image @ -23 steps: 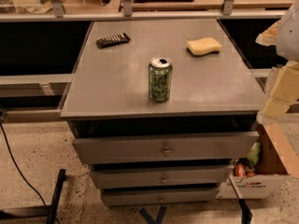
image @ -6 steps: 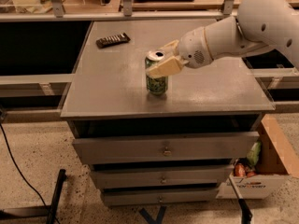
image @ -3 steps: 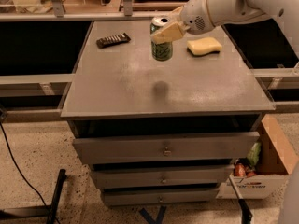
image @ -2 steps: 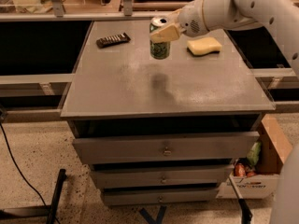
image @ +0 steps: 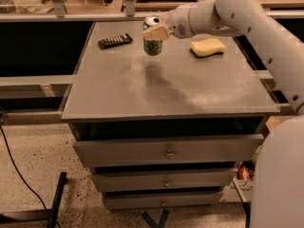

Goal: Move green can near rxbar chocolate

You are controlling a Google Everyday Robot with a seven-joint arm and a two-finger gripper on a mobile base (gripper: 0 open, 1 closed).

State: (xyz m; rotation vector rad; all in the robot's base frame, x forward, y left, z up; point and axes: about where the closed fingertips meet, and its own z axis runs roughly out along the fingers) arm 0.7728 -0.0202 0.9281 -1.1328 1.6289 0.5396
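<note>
The green can with a silver top is held upright by my gripper, which is shut on its upper part. The can hangs a little above the grey cabinet top, toward the far side. The rxbar chocolate, a flat dark wrapper, lies on the far left of the top, a short way left of the can. My white arm reaches in from the right.
A yellow sponge lies on the far right of the top. The cabinet has drawers below, the upper one slightly open. A shelf rail runs behind the cabinet. A black cable lies on the floor at left.
The can was lifted from the front middle of the top and carried to the far side, and has kept moving slightly left toward the dark bar.
</note>
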